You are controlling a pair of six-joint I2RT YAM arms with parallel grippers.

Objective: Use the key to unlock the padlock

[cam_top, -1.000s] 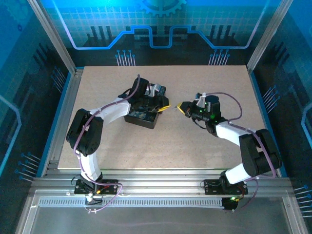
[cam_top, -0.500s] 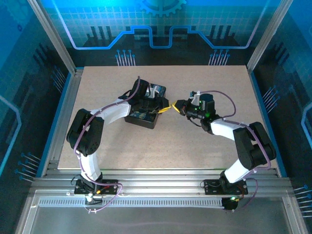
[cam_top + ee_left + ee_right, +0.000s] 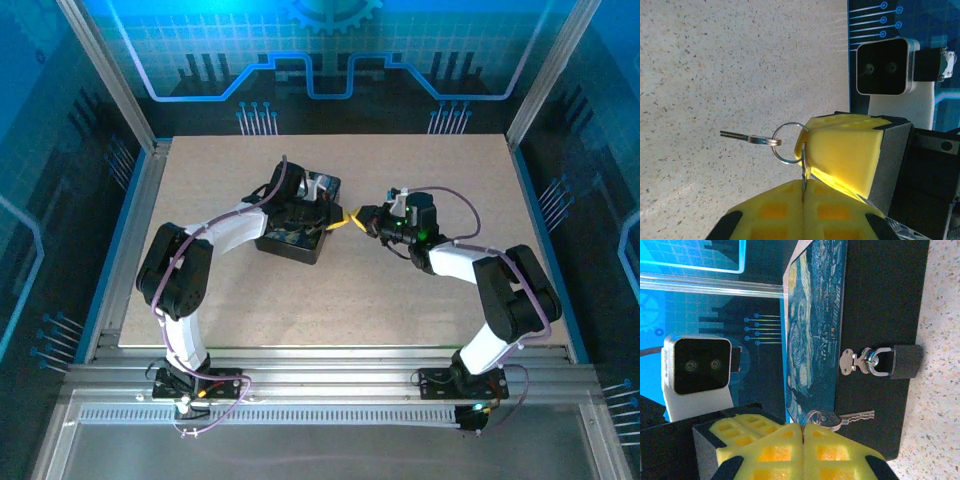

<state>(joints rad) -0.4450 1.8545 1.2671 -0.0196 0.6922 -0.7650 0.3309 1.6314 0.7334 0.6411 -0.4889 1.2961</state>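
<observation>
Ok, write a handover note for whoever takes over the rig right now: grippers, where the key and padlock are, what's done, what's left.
Left gripper: shut on a thin metal piece of the key ring.
Right gripper: shut at the same ring.
Key: juts free from the ring, in front of the box.
Padlock: hangs closed on the box's hasp.
Done: key picked up, held near the lock.
Left: insert key, turn, open the shackle.
</observation>
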